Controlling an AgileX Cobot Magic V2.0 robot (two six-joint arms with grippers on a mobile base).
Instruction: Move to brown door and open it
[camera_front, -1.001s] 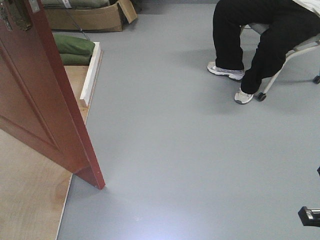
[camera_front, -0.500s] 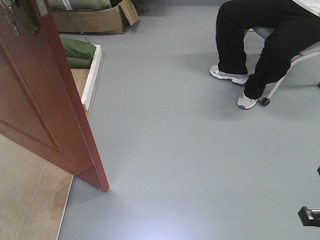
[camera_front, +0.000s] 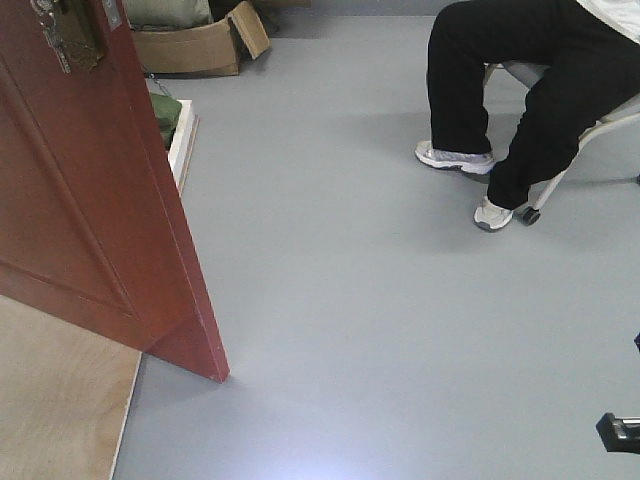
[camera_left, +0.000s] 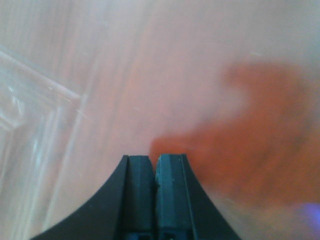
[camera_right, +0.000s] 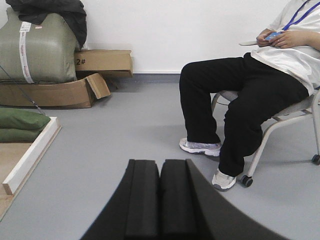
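The brown door (camera_front: 90, 210) is a reddish-brown panelled leaf that fills the left of the front view, swung ajar, with its bottom corner on the grey floor. A tarnished brass lock plate (camera_front: 75, 35) with keys hanging from it sits near its top edge. In the left wrist view my left gripper (camera_left: 154, 159) is shut and empty, close up against a blurred reddish-brown surface (camera_left: 260, 140). In the right wrist view my right gripper (camera_right: 160, 164) is shut and empty, held above open grey floor. Neither gripper shows in the front view.
A person (camera_front: 520, 90) sits on a wheeled chair at the back right, feet on the floor. A cardboard box (camera_front: 190, 45) and green bags (camera_right: 40, 50) stand at the back left. A wooden platform (camera_front: 60, 400) with a white edge strip (camera_front: 181, 140) lies behind the door.
The door's bottom corner has shifted right and down in the front view, and the door covers more of the green bags and the white strip. The person has stayed in roughly the same place.
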